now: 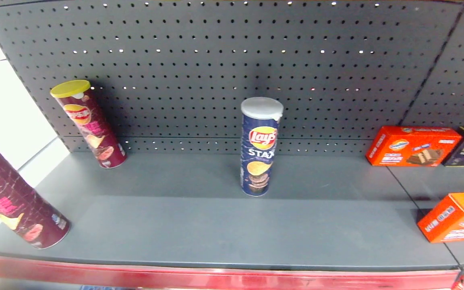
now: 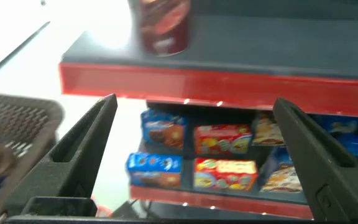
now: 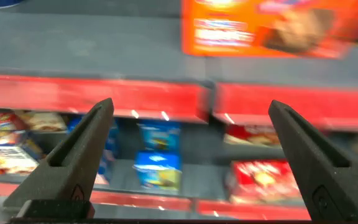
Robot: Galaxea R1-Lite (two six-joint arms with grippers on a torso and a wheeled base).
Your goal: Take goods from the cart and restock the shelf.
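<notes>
Before me the grey shelf (image 1: 199, 225) bears a rear maroon can (image 1: 91, 125), front maroon can (image 1: 14, 201), central blue can (image 1: 258, 149), rear orange box (image 1: 413, 146) and front orange box (image 1: 457, 217).

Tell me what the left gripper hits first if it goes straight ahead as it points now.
Probably the red shelf edge, level with the open left gripper; slightly lower, the snack boxes beneath. Depth unclear.

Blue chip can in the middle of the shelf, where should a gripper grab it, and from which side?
Probably around the mid-body of the blue chip can, coming level from the front of the shelf. It stands upright and alone, pegboard behind it, and its round tube suits a sideways pinch.
</notes>
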